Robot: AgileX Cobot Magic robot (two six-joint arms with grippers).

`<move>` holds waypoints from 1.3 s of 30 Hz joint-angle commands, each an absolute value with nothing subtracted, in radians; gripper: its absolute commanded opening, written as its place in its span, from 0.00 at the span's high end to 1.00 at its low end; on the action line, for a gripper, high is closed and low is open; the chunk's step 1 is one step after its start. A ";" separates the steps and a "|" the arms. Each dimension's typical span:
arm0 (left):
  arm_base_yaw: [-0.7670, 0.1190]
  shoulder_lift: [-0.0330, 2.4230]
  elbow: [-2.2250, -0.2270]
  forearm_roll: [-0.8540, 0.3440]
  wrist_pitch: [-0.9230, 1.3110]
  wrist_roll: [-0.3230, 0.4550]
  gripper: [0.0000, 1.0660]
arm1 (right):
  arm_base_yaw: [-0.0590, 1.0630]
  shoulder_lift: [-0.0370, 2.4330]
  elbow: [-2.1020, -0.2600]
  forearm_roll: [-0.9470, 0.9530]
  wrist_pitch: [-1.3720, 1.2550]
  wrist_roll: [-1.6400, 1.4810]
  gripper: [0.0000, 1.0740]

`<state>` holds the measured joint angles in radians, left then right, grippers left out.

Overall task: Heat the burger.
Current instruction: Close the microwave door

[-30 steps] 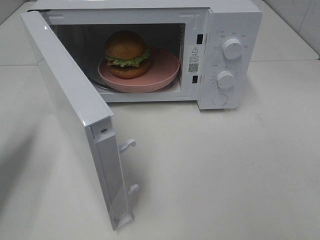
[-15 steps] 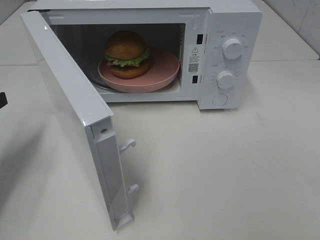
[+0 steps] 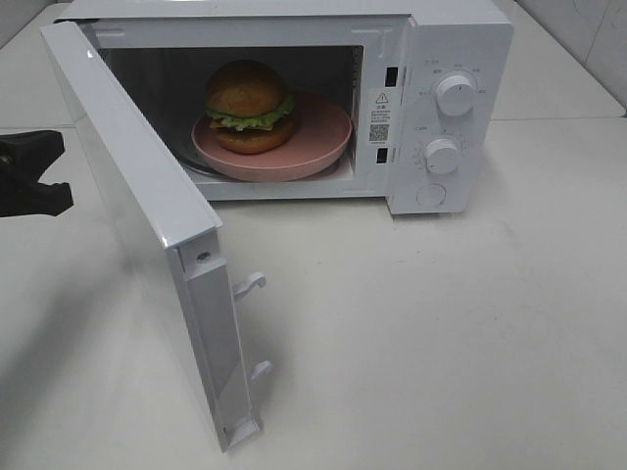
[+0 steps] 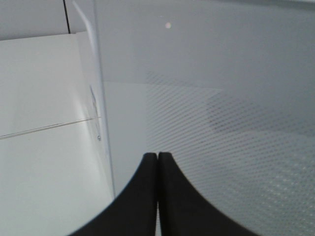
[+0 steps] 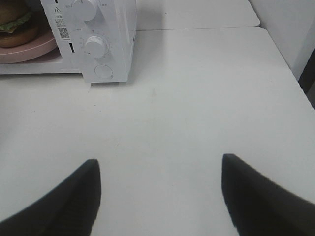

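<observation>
The burger (image 3: 248,106) stands upright inside the open microwave (image 3: 460,59), upper centre of the exterior view. Its bun dome faces up and its stack axis is vertical; it is round, with no long side. It rests on the left part of the pink plate (image 3: 323,147). The door (image 3: 147,206) is swung out toward the lower left. The left gripper (image 4: 157,162), just beside the door's outer face, has its jaws pressed together and empty. The right gripper (image 5: 160,196) has its jaws wide apart above the table (image 5: 197,98), gripping nothing.
</observation>
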<state>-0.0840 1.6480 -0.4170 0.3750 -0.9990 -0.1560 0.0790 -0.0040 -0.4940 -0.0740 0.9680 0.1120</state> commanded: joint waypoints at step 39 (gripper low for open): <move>-0.447 1.786 -0.678 0.176 -0.820 -0.101 1.00 | 0.073 -0.031 -0.491 -0.075 0.961 0.103 0.38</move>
